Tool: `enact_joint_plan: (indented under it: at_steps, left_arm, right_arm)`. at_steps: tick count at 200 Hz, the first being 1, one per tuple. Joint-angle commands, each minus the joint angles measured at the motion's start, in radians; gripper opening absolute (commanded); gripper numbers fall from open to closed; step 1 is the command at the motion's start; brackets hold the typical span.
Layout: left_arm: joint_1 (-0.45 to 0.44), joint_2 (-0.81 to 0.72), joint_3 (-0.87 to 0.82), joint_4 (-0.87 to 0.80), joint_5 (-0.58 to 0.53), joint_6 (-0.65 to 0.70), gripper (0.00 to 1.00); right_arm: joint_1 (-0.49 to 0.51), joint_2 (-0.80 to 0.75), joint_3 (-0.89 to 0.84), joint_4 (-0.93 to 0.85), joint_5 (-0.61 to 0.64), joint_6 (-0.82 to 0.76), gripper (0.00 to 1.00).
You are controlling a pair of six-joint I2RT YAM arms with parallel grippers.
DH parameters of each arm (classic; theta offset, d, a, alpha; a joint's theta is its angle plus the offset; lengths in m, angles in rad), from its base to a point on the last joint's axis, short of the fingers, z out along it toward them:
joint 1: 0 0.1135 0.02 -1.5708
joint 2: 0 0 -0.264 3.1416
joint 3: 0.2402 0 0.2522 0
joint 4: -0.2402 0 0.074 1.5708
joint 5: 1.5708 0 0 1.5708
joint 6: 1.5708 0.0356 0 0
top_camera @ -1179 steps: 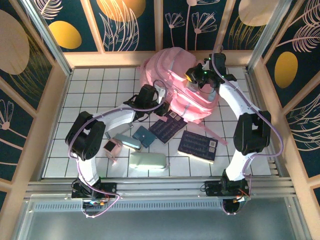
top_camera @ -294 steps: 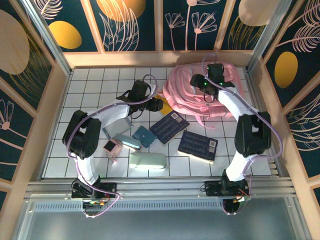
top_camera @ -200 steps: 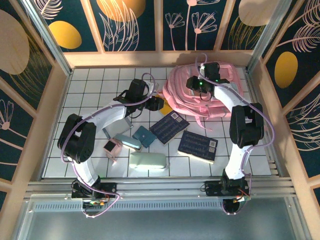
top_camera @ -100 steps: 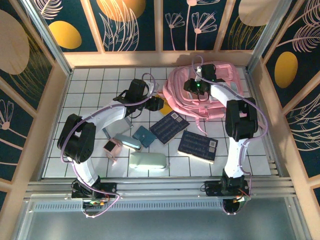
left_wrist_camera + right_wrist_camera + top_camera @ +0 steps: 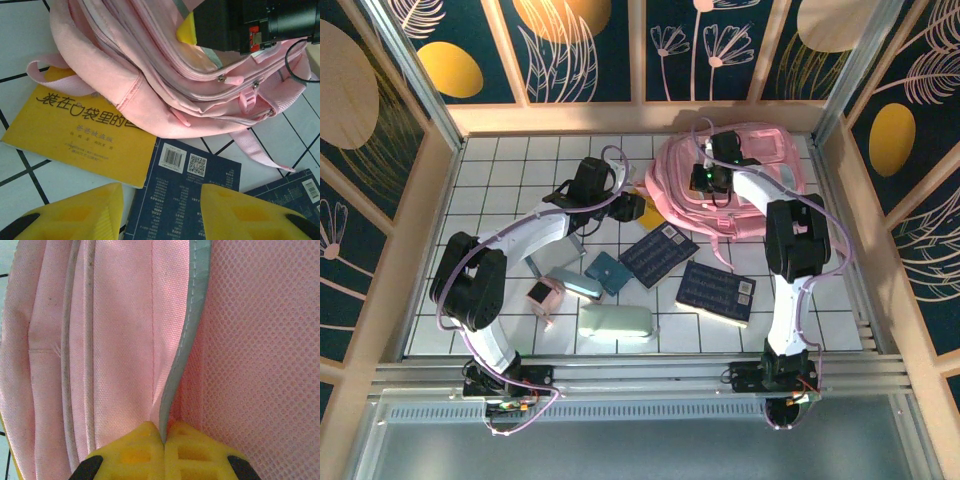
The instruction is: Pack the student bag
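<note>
The student bag [image 5: 672,190] lies at upper right of the top view. The right gripper [image 5: 164,434] has jaws clamped on its grey-trimmed edge; the left gripper [image 5: 159,195], jaws apart, hangs above a yellow book [image 5: 75,130].

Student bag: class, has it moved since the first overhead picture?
Yes. The student bag has shifted right across the tiles, ending closer to the right-hand wooden wall.

The right hand [image 5: 706,184] sits on the pink student bag [image 5: 672,186], the left hand [image 5: 626,207] just beside it.
</note>
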Motion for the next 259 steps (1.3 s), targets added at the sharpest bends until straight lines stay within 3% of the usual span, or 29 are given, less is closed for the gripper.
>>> enact_joint_plan:
  at_steps: [1, 36, 89, 136, 180, 214, 259]
  left_arm:
    - [0.0, -0.032, 0.011, -0.031, -0.005, 0.041, 0.45]
    - [-0.007, -0.012, 0.067, -0.092, -0.04, 0.075, 0.49]
    - [-0.05, 0.027, 0.15, -0.167, -0.119, 0.151, 0.53]
    - [-0.121, -0.014, 0.193, -0.152, -0.176, 0.152, 0.52]
    - [-0.127, 0.05, 0.238, -0.256, -0.163, 0.113, 0.53]
    - [-0.129, 0.015, 0.143, -0.21, -0.146, 0.107, 0.53]
    - [-0.159, 0.045, 0.157, -0.242, -0.104, 0.128, 0.54]
  right_arm:
    - [0.001, -0.113, 0.025, -0.041, -0.036, 0.031, 0.0]
    - [-0.065, -0.247, 0.026, -0.026, -0.245, 0.152, 0.0]
    - [-0.11, -0.387, -0.051, 0.01, -0.395, 0.242, 0.0]
    - [-0.111, -0.439, -0.088, 0.013, -0.393, 0.242, 0.0]
    - [-0.115, -0.452, -0.094, 0.026, -0.41, 0.27, 0.0]
    - [-0.129, -0.474, -0.073, 0.03, -0.436, 0.292, 0.0]
    - [-0.14, -0.477, -0.072, 0.049, -0.471, 0.319, 0.0]
